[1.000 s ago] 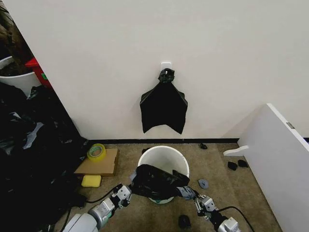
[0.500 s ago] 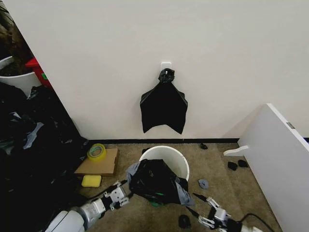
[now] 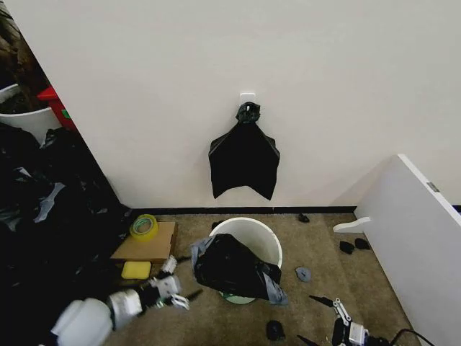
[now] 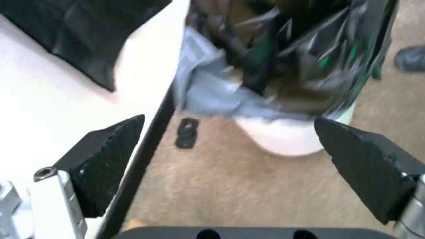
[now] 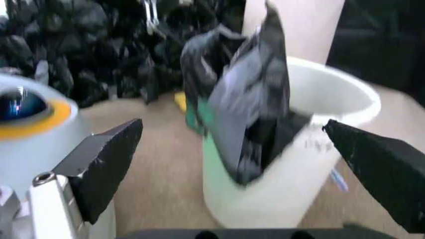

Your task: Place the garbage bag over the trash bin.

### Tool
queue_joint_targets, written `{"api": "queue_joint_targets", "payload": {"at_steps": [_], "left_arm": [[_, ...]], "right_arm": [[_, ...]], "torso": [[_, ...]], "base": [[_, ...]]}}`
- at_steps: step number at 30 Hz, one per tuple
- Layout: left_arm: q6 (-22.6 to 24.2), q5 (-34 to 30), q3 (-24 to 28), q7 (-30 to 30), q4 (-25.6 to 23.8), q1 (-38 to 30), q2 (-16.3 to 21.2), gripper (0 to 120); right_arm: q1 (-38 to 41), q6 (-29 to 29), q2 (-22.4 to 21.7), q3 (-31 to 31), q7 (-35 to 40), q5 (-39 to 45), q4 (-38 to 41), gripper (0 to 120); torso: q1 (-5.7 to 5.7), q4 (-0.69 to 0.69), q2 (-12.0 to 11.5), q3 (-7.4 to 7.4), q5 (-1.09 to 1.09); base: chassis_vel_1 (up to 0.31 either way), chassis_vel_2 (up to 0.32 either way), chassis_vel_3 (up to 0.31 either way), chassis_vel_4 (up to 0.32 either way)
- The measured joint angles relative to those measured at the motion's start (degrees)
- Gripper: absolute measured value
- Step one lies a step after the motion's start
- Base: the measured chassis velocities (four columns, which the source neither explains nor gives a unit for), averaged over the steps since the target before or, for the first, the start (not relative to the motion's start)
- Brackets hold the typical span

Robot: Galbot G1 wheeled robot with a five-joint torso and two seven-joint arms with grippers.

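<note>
Taking the trash bin (image 3: 248,232) as my reference: my left gripper (image 3: 171,287) sits left of it, jaws spread, empty. The garbage bag (image 3: 232,267) lies crumpled over the bin's near rim, apart from both grippers, with no clear long axis. My right gripper (image 3: 328,317), released, has withdrawn up and to the right since earlier.

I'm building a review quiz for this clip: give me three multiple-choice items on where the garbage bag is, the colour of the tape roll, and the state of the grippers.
1. Where is the garbage bag?
A. draped over the near rim of the trash bin
B. flat on the cardboard
C. held by a gripper

2. What colour is the tape roll?
A. red
B. yellow-green
C. blue

3. How are the left gripper and right gripper?
A. both shut
B. one shut
C. both open, apart from the bag

Key: 1 A, it hangs over the rim; 2 B, on the cardboard; 3 C, fingers spread.
</note>
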Motion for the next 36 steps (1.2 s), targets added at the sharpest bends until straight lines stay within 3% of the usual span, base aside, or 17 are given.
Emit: {"api": "queue_joint_targets", "payload": {"at_steps": [4,7,8,9,11,12,13,16,18,19,22,25,27,31,36], "left_arm": [[-5.00,-3.10,-2.13,6.58,3.49,-1.82,0.09,100],[-8.36,-9.04,-2.47,6.92,8.00,-4.00,-1.08,100],[-8.36,-9.04,-2.47,6.92,8.00,-4.00,-1.08,100],[-9.38,-14.02,-2.15,4.61,9.45,-4.60,-1.94,100],[-9.78,-18.00,-1.80,1.03,9.69,-4.83,-2.74,100],[-10.11,-20.92,-0.83,-4.17,9.40,-5.06,-3.36,100],[-10.11,-20.92,-0.83,-4.17,9.40,-5.06,-3.36,100],[-11.36,-22.66,0.29,-12.67,7.89,-4.77,-4.99,100],[-11.60,-22.66,0.28,-13.37,7.54,-4.72,-5.47,100],[-12.08,-22.40,0.09,-14.58,6.37,-4.53,-7.26,100],[-11.39,-21.80,0.03,-18.36,4.64,-4.22,-10.55,100],[-10.72,-21.63,0.13,-20.22,4.11,-4.06,-11.70,100],[-8.41,-21.27,0.45,-27.01,2.59,-3.39,-14.34,100],[-6.99,-20.95,0.69,-31.32,1.55,-2.84,-15.72,100],[-5.53,-19.68,0.65,-35.46,0.63,-2.37,-17.72,100]], "right_arm": [[1.53,-0.56,0.96,-1.01,1.10,1.69,2.10,100],[3.97,-4.03,1.51,-4.10,16.78,-0.55,5.71,100],[3.97,-4.03,1.51,-4.10,16.78,-0.55,5.71,100],[5.99,-8.83,1.01,-5.76,26.82,-2.28,8.18,100],[8.41,-15.12,-0.03,-7.19,35.21,-3.10,10.57,100],[10.64,-21.09,-1.05,-8.14,41.74,-3.24,12.68,100],[10.64,-21.09,-1.05,-8.14,41.74,-3.24,12.68,100],[16.96,-32.41,-3.51,-12.97,49.81,-2.15,14.98,100],[18.62,-35.01,-3.97,-14.34,50.76,-1.96,15.14,100],[24.57,-43.47,-5.00,-19.19,52.69,-0.96,14.93,100],[34.08,-52.43,-4.98,-26.15,52.82,2.15,11.29,100],[36.15,-53.19,-4.56,-27.83,51.98,3.06,9.68,100],[41.02,-53.55,-2.56,-31.71,48.22,3.89,5.14,100],[43.80,-53.57,-0.96,-33.78,46.38,3.03,2.88,100],[50.96,-61.38,2.90,-39.56,45.99,-1.56,-1.51,82]], "torso": [[0.00,0.00,0.00,0.00,-0.03],[0.00,0.00,0.00,0.00,-0.01],[0.00,0.00,0.00,0.00,-0.01],[0.00,0.00,0.00,0.00,-0.06],[0.00,0.02,0.00,0.01,-0.01],[0.00,0.00,0.00,0.00,0.01],[0.00,0.00,0.00,0.00,0.01],[0.00,-0.02,0.00,0.01,-0.02],[0.00,0.00,0.00,0.01,0.02],[0.00,0.02,0.00,0.01,-0.01],[0.00,0.03,0.00,0.01,0.01],[0.01,0.01,0.00,0.01,-0.03],[0.01,-0.01,0.00,0.01,0.01],[0.00,0.01,0.00,0.00,0.00],[0.01,0.00,0.00,0.01,-0.01]], "base": [[0.000,0.000,0.000,0.000],[0.000,0.000,0.000,0.000],[0.000,0.000,0.000,0.000],[0.000,0.000,0.000,0.000],[0.000,0.000,0.000,0.000],[0.000,0.000,0.000,0.000],[0.000,0.000,0.000,0.000],[0.000,0.000,0.000,0.000],[0.000,0.000,0.000,0.000],[0.000,0.000,0.000,0.000],[0.000,0.000,0.000,0.000],[0.000,0.000,0.000,0.000],[0.000,0.000,0.000,0.000],[0.000,0.000,0.000,0.000],[0.000,0.000,0.000,0.000]]}}
